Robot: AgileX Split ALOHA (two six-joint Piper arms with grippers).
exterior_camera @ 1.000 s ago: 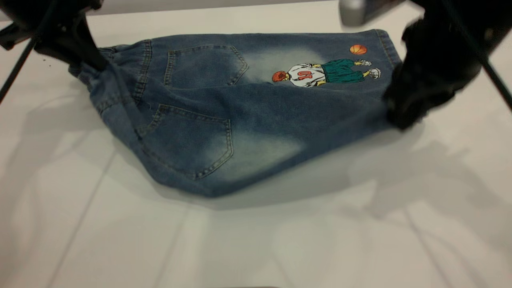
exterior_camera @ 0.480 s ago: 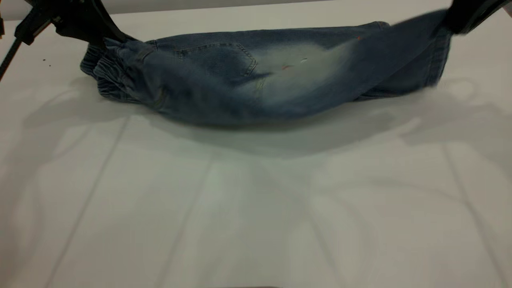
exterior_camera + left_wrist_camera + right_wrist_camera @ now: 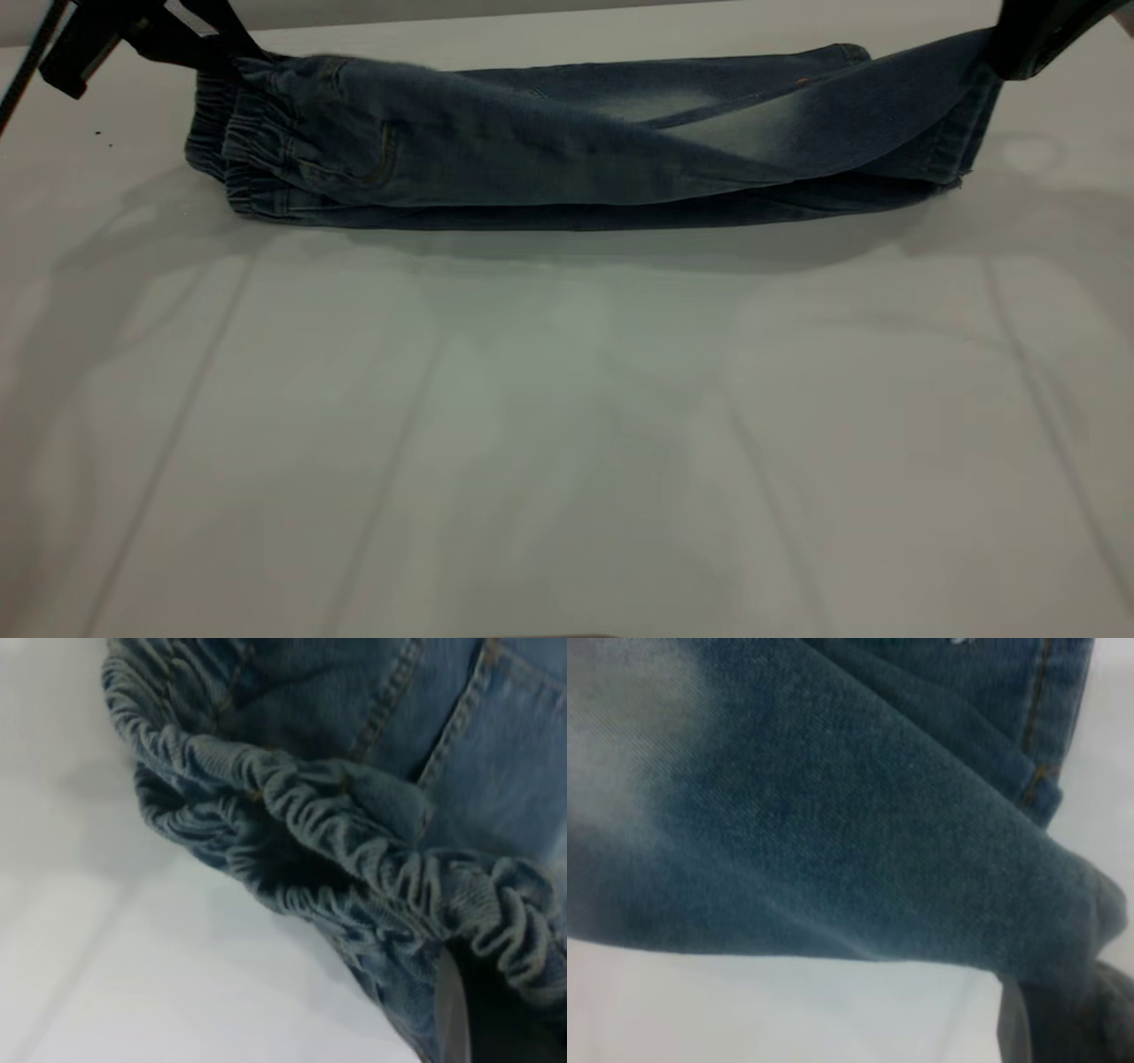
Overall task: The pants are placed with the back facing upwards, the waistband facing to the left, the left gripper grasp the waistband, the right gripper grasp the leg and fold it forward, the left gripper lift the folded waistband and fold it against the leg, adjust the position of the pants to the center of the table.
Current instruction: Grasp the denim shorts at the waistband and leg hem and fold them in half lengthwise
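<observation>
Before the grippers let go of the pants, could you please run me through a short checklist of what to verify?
1. Left gripper shut on the waistband: ok.
2. Right gripper shut on the leg: ok.
3. Leg laid fully flat over the other leg: not ok, its held corner is raised.
4. Near fold line straight: ok.
5. Hems aligned: cannot tell.
6. Pants centred on the table: not ok, they lie toward the far edge.

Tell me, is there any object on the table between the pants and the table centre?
Nothing visible. The pants lie along the far edge, held by the left claw and right claw; the table in front of them shows only shadows.
</observation>
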